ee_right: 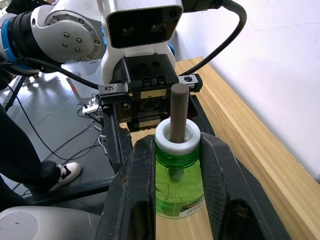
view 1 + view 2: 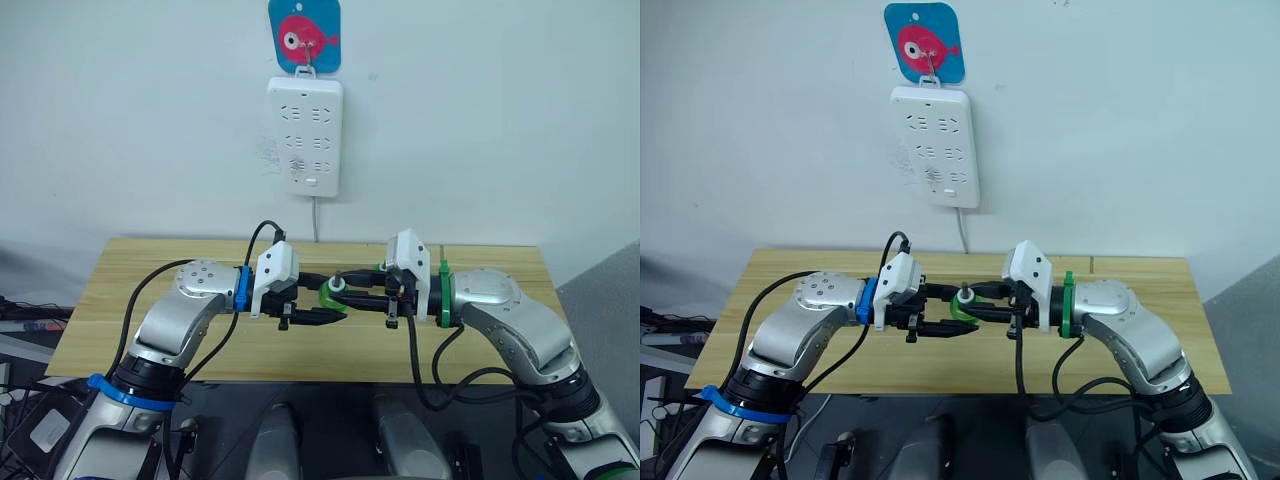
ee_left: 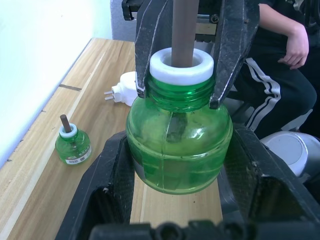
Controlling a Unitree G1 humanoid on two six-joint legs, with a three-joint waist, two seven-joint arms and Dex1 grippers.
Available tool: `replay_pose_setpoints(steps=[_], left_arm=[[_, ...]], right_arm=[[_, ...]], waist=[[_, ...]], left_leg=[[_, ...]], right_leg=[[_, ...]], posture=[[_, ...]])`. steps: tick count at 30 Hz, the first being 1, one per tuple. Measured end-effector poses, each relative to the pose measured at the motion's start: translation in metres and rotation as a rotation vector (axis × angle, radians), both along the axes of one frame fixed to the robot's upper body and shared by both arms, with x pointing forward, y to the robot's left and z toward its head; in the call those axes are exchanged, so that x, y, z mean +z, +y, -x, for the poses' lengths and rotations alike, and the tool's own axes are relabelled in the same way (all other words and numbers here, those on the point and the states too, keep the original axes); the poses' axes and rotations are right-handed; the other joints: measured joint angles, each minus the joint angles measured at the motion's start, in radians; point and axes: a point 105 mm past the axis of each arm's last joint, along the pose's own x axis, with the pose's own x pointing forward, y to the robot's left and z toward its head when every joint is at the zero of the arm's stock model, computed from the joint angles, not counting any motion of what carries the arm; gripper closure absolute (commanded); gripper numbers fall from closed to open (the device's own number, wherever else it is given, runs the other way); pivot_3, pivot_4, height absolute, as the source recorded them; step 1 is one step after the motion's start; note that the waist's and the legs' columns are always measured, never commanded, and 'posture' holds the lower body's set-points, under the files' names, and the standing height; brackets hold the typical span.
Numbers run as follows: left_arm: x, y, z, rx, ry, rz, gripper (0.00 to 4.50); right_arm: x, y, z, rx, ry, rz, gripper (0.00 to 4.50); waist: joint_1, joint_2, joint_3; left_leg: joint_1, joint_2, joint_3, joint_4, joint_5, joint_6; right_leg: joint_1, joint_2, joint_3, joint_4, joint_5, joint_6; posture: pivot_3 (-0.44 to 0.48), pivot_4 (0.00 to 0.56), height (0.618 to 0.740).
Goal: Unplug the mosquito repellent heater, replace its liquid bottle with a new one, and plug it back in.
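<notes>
Both my grippers, left (image 2: 318,317) and right (image 2: 352,290), squeeze one green bottle (image 3: 178,142) over table (image 2: 130,290). Bottle swap step. Heater (image 3: 125,93) unplugged, lying on table. Second bottle (image 3: 73,146) nearby. Next: one gripper lets go.

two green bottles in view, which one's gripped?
The larger-looking green bottle with bare wick, held between both grippers: left gripper at its body, right gripper at its neck. The other bottle stands free on the table.

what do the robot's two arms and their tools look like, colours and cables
Both arms are silver-grey metal with rounded joints and loose black cables. The left arm has blue bands, the right arm a green ring. Each wrist carries a white camera block; the left tool and right tool have black fingers.
</notes>
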Motion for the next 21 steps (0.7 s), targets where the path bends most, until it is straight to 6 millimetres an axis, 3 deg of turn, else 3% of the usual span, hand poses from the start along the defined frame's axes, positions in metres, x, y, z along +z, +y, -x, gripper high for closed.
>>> replay_pose_setpoints(steps=[7,13,18,21], left_arm=[[0.003,-0.006,-0.001,0.012,-0.022,0.033,2.22],[0.006,-0.009,-0.006,0.026,-0.03,0.055,0.33],[-0.016,0.007,-0.01,0.151,0.2,0.129,0.29],[-0.009,0.003,-0.013,0.209,0.356,0.273,0.29]], right_arm=[[0.004,-0.006,-0.001,0.002,-0.009,-0.005,3.66],[0.01,-0.015,-0.004,-0.026,0.03,-0.038,3.66],[0.029,-0.041,-0.014,-0.157,0.185,-0.21,3.66],[0.041,-0.055,-0.019,-0.244,0.305,-0.385,3.66]], waist=[[-0.002,-0.001,-0.001],[-0.008,-0.001,-0.001],[-0.012,-0.001,-0.001],[-0.012,-0.002,-0.002]], left_leg=[[0.0,0.0,0.0,0.0,0.0,0.0],[0.0,0.0,0.0,0.001,0.0,0.0],[0.0,0.0,-0.001,0.001,0.0,0.0],[-0.001,0.0,-0.002,0.002,0.0,0.0]], right_leg=[[0.0,0.0,0.0,0.0,0.0,0.0],[0.0,0.0,0.0,0.001,0.0,0.0],[0.0,0.0,0.0,0.002,0.0,0.0],[0.0,0.0,-0.002,0.003,0.0,0.0]], posture=[[-0.146,0.181,0.725],[-0.159,0.179,0.725],[-0.172,0.179,0.725],[-0.18,0.179,0.725]])
